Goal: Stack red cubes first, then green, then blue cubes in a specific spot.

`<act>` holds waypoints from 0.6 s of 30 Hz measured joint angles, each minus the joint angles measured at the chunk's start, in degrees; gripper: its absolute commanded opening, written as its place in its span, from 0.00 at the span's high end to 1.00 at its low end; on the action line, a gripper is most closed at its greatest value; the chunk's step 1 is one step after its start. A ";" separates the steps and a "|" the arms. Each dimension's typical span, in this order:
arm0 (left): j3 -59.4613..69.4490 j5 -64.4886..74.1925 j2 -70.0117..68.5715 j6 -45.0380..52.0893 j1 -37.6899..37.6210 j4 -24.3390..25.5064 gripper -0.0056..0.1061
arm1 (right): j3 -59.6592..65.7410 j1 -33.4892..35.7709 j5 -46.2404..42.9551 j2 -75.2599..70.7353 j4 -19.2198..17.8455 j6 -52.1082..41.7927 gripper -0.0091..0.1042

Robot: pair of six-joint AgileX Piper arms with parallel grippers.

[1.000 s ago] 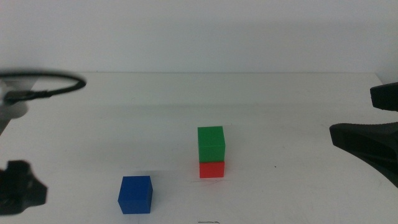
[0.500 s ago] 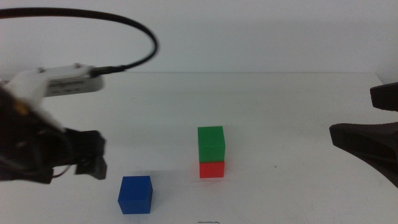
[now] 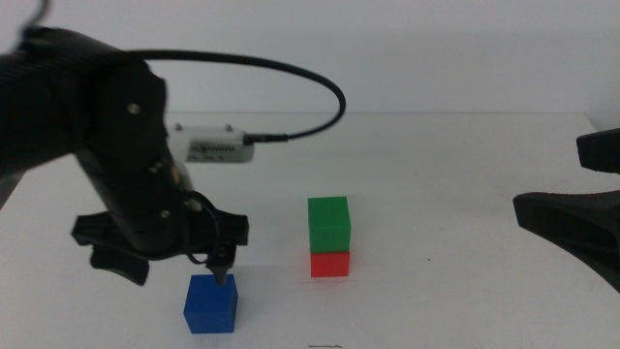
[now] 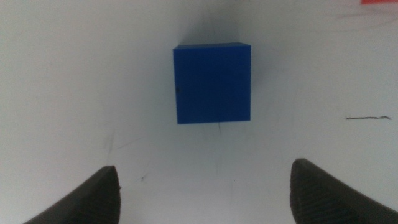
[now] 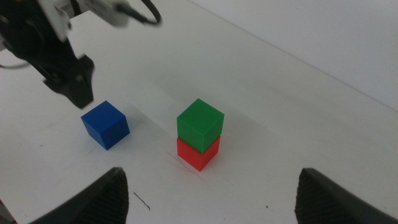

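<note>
Nearest to me, close to the front edge of the table (image 3: 436,155) and a bit left of centre, the blue cube (image 3: 211,302) sits flat on the white top, nothing on it. I have the left gripper (image 3: 165,260) hovering just above it, jaws spread wide and empty; in the left wrist view the blue cube (image 4: 212,83) lies between and beyond the two jaw tips, not touching either. In the right wrist view the same gripper (image 5: 69,81) shows just beside the cube (image 5: 105,124), apart from it.

Further in, near the middle of the table, the red cube (image 3: 330,263) stands on the top with the green cube (image 3: 328,224) stacked on it, slightly overhanging. The stack (image 5: 199,134) is to the right of the blue one, near but clearly apart.

My right gripper (image 3: 572,199) waits off by the right edge, jaws wide apart, holding nothing, well away from all three cubes.
</note>
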 measured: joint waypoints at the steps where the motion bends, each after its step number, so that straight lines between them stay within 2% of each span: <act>1: 0.00 -0.30 0.82 0.18 -0.05 -0.11 0.11 | 0.00 0.00 0.00 0.00 0.00 0.00 0.22; 18: -0.11 -7.77 13.08 2.56 1.30 -1.90 0.11 | 0.00 0.00 0.00 0.00 0.00 0.00 0.22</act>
